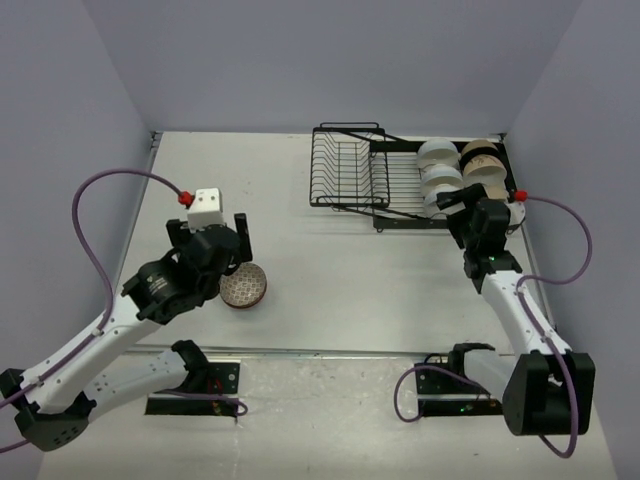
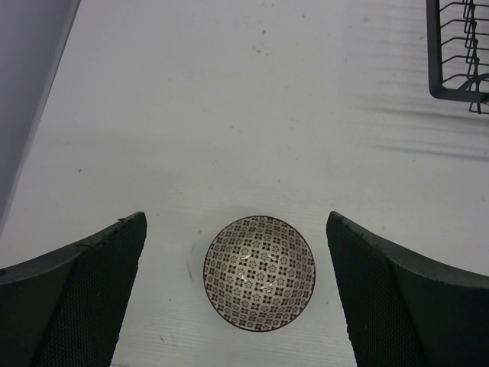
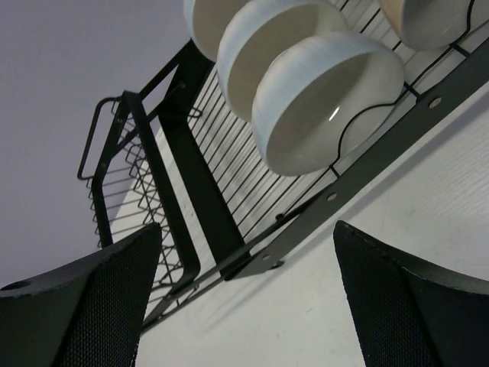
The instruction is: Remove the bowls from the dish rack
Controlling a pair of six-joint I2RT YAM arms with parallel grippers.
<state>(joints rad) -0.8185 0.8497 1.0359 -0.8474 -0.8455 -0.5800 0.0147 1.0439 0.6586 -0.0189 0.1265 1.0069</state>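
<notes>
A reddish-brown patterned bowl (image 1: 244, 287) sits upright on the table, apart from the rack. My left gripper (image 1: 214, 246) hovers above it, open and empty; in the left wrist view the bowl (image 2: 259, 273) lies between the spread fingers (image 2: 92, 290), untouched. The black wire dish rack (image 1: 350, 168) stands at the back right. Its wider section (image 1: 405, 200) holds white bowls (image 1: 438, 166) and beige bowls (image 1: 483, 162) on edge. My right gripper (image 1: 460, 210) is open and empty just in front of that section, facing the nearest white bowl (image 3: 325, 99).
The white table (image 1: 330, 270) lies between the patterned bowl and the rack. The smaller slotted basket (image 3: 122, 176) holds no bowls that I can see. Purple walls close in the back and both sides. The rack's front bar (image 3: 367, 172) lies just ahead of the right fingers.
</notes>
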